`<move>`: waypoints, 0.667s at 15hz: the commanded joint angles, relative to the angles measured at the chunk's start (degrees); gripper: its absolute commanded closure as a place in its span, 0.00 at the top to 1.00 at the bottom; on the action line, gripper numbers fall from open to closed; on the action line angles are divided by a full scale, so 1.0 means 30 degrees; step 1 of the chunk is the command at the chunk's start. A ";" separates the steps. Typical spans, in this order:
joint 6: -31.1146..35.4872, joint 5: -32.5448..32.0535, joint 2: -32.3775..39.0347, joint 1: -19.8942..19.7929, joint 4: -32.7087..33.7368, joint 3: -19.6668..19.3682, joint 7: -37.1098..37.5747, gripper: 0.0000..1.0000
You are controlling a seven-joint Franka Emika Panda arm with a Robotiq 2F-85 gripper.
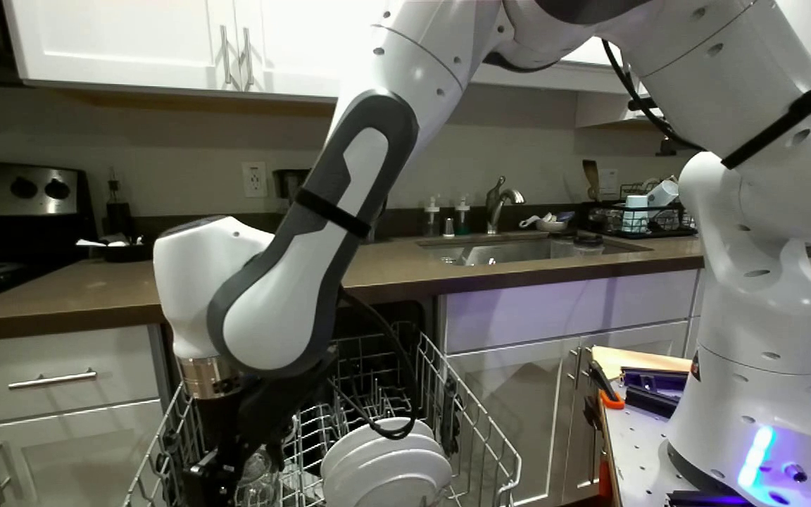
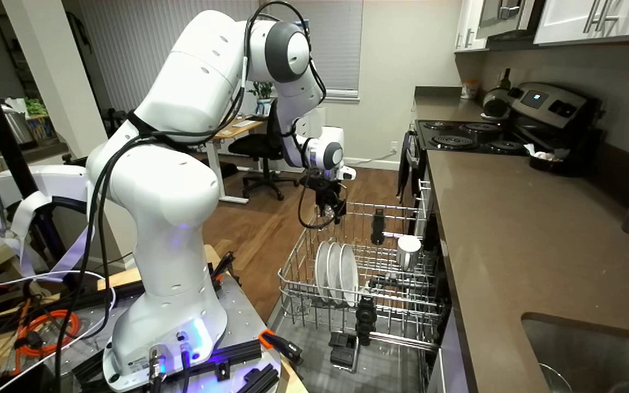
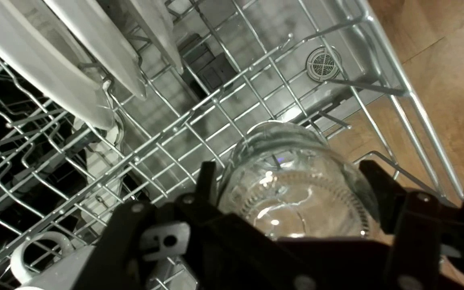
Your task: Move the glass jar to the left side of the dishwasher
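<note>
Black jaws grip the glass jar (image 3: 300, 197); contact with the dishwasher rack (image 3: 175, 129) is unclear.

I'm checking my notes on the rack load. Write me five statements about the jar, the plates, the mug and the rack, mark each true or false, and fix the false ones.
1. The glass jar is between the fingers. True.
2. A white mug sits in the dishwasher rack. True.
3. The dishwasher rack is pushed fully in. False: it is pulled out, as both exterior views show.
4. Three plates stand in the dishwasher rack. True.
5. In the wrist view, the plates show at the lower right. False: they show at the upper left.
</note>
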 commanded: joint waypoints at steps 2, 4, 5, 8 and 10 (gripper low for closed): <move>0.0273 0.0261 0.0914 0.0474 0.0702 -0.0242 -0.0183 0.62; 0.0434 0.0339 0.1337 0.0470 0.0989 -0.0251 -0.0266 0.62; 0.0413 0.0306 0.1563 0.0527 0.1169 -0.0307 -0.0278 0.62; 0.0169 0.0238 0.1898 0.0686 0.1506 -0.0542 -0.0157 0.99; 0.0026 0.0125 0.1880 0.0840 0.1546 -0.0697 -0.0048 0.99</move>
